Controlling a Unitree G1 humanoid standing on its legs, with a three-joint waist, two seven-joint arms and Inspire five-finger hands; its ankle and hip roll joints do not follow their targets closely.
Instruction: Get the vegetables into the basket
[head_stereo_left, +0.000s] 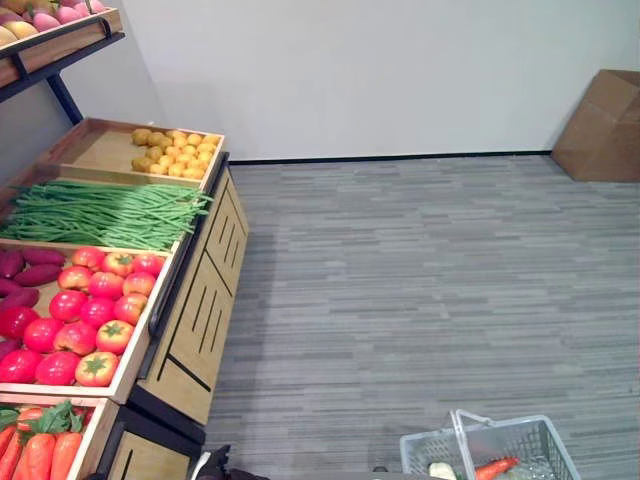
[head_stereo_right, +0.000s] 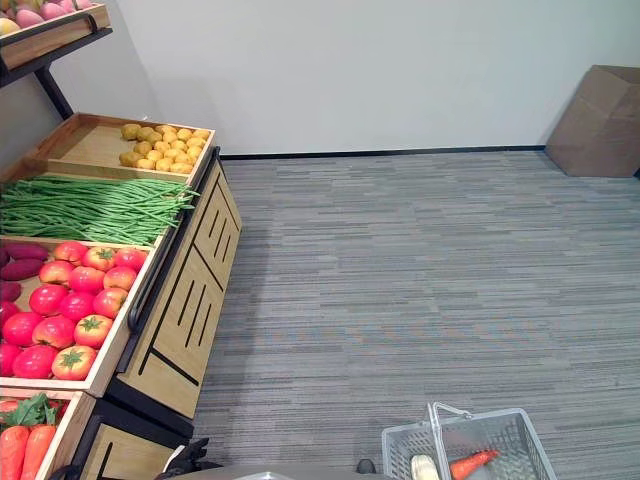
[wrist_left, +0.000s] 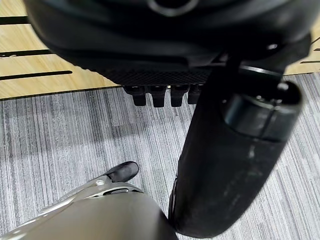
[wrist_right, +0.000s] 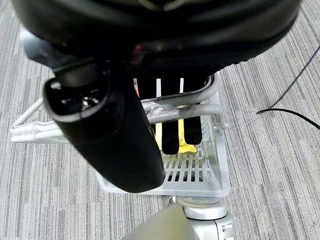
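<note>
The left hand (wrist_left: 220, 145) hangs palm-down above the carpeted floor, its short dark fingers (wrist_left: 160, 95) side by side in a relaxed row and its thick thumb standing out in front of them, nothing between them. The right hand (wrist_right: 115, 130) reaches downward, its fingers (wrist_right: 172, 135) curled round the basket handle (wrist_right: 200, 109), the broad thumb lying across the front of the bar

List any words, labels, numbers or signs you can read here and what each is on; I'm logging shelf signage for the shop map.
None can be read.
The wooden produce stand shows no price tags or signs.
The cardboard box by the wall has bare faces.
The basket, held by the right hand, bears no label.
</note>
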